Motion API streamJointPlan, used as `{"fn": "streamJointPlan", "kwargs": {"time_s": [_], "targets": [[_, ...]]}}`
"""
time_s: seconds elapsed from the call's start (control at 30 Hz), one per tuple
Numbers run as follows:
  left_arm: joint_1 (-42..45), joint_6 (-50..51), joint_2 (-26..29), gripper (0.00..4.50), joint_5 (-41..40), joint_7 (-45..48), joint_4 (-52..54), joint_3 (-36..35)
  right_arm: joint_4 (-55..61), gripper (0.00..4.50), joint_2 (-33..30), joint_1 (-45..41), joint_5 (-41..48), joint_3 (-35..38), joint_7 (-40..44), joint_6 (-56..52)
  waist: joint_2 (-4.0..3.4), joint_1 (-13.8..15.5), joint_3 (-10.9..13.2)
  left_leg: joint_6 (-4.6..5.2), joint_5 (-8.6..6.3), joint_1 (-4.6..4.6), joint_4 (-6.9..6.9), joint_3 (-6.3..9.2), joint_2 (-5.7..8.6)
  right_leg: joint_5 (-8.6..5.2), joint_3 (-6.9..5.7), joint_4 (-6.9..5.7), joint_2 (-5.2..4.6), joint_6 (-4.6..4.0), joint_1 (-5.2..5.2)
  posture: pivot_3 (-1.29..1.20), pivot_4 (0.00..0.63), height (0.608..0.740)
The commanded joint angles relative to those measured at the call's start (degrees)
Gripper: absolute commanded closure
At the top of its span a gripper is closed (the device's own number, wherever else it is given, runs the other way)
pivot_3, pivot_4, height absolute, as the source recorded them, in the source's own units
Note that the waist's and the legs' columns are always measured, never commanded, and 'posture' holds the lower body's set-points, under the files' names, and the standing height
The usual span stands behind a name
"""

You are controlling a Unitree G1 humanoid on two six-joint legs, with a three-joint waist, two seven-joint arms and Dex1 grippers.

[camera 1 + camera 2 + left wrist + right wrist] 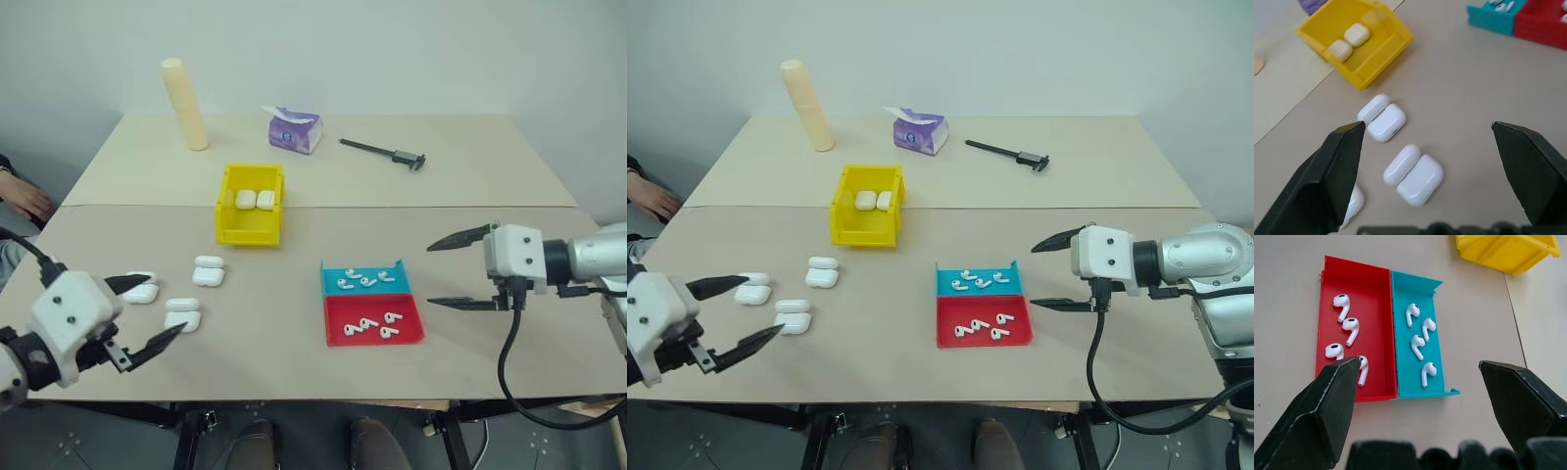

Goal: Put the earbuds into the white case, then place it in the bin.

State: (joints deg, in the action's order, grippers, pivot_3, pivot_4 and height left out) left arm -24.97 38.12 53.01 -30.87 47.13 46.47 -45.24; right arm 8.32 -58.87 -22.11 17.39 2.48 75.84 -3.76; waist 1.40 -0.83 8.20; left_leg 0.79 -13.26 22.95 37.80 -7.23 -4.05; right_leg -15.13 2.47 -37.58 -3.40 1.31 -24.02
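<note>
Earbuds: tiny glossy white, short stems, four in the teal tray, four in the red tray, trays touching side by side near the table's front right. White cases: three open ones, lids flipped back, lying on the table front left, e.g. middle one, nearest one; two more closed inside the yellow bin, which sits just behind them at table centre. Left gripper hovers over the open cases, jaws spread wide, holding nothing. Right gripper hangs just right of the trays, jaws also wide apart, empty. Right wrist view gives black speaker spots on buds; head views add a tissue pack, caliper, cup stack at the back.
</note>
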Motion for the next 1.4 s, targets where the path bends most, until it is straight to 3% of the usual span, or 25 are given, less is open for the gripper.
{"fn": "streamJointPlan", "kwargs": {"time_s": [0.03, 0.17, 0.27, 0.37, 0.57, 0.87, 1.13, 1.4], "targets": [[2.0, 11.4, 4.9, 0.0, -0.3, -2.9, 1.5, -4.8, 0.2, 0.02, 0.4, -1.5, -0.3, 0.3, -0.4, 1.4, 0.01, 0.0, 0.0, 0.0, 0.0, 0.0, 0.0, 0.1, 0.0, 0.0, 0.0, 0.0, 0.0, 0.0, -0.01, 0.0, 0.15, 0.74], [3.7, 26.8, 12.1, 0.0, -3.9, 0.4, -0.9, -9.8, 2.0, 0.02, 0.3, -0.5, 0.8, 1.2, -0.6, 0.3, 0.03, 0.0, 0.0, 0.0, 0.0, 0.01, -0.01, 0.17, 0.0, 0.0, -0.01, -0.02, 0.0, 0.0, -0.04, 0.0, 0.15, 0.74], [5.9, 37.1, 18.1, 0.0, -4.4, 1.2, -6.0, -9.5, 3.1, 0.02, 0.5, 1.1, 0.7, 1.4, -1.6, -0.2, 0.03, 0.0, 0.0, 0.0, 0.0, 0.0, -0.02, 0.19, 0.0, -0.02, -0.04, -0.03, 0.01, -0.01, -0.06, 0.0, 0.15, 0.74], [10.1, 41.9, 22.8, 0.0, -4.3, 0.2, -11.6, -5.1, 3.9, 0.02, 0.7, 2.5, 0.5, 1.3, -2.3, -0.6, 0.03, 0.0, 0.0, -0.01, 0.0, -0.02, -0.04, 0.19, 0.01, -0.03, -0.04, -0.06, 0.0, -0.03, -0.08, 0.0, 0.15, 0.74], [29.4, 45.9, 27.2, 0.0, -6.5, -4.1, -25.9, 12.4, 4.5, 0.02, 1.6, 2.3, 0.5, 0.5, -3.0, -1.5, 0.06, 0.1, 0.0, -0.01, 0.0, 0.03, -0.04, 0.14, 0.05, -0.03, -0.04, -0.07, 0.0, -0.03, -0.08, 0.0, 0.15, 0.74], [55.3, 48.2, 26.7, 0.0, -4.3, -1.6, -44.6, 43.7, 2.6, 0.02, 2.4, -0.4, -0.3, -1.7, -2.8, -1.8, 0.09, 0.1, 0.1, -0.03, 0.01, 0.22, 0.0, -0.12, 0.06, -0.02, -0.05, -0.15, 0.05, -0.04, -0.24, 0.0, 0.15, 0.74], [75.9, 47.1, 22.9, 0.0, 5.0, 5.8, -60.9, 67.7, 0.8, 0.02, 2.7, -2.0, -0.9, -3.0, -2.1, -1.5, 0.19, 0.4, 0.1, -0.03, 0.02, 0.3, 0.05, -0.12, 0.09, -0.02, -0.08, -0.13, 0.07, -0.03, -0.24, 0.0, 0.15, 0.74], [88.6, 47.5, 12.6, 0.0, 11.2, 9.1, -79.1, 75.5, 1.9, 0.02, 2.5, -0.7, -1.4, -2.7, -3.1, -2.2, 0.23, 0.7, 0.1, -0.03, 0.03, 0.39, 0.09, -0.05, 0.09, -0.04, -0.09, -0.13, 0.07, 0.0, -0.28, 0.0, 0.15, 0.74]]}}
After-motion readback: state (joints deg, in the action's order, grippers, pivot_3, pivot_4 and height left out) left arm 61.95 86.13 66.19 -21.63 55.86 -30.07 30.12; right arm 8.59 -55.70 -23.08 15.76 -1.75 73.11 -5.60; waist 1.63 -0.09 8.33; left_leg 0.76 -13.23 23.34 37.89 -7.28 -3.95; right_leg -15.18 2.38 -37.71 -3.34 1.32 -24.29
